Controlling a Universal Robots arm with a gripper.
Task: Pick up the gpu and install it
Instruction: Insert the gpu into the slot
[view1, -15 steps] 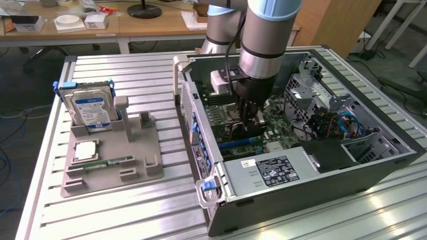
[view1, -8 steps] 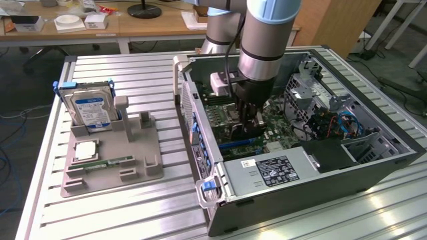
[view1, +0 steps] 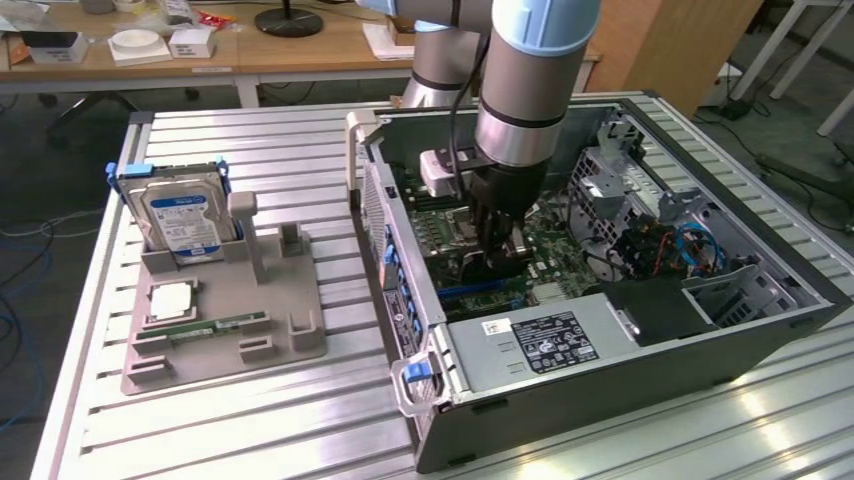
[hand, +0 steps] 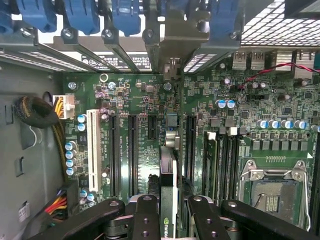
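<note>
Slatted aluminium worktable (view1: 240, 430) on dark grey floor (view1: 40, 180); cluttered wooden desk (view1: 294, 55) behind; wooden panel (view1: 667, 45) at the exterior view's right; lighting even

I see my arm (view1: 534, 80) as a thick silver-grey tube with a pale blue cap on the joint and a dark band lower down. A thin black cable (view1: 454, 100) runs beside it, and a white box (view1: 441, 172) sits at the wrist. The hand (view1: 505, 262) is black. Its fingers (hand: 146, 220) are matte black link bars dotted with round screws.
</note>
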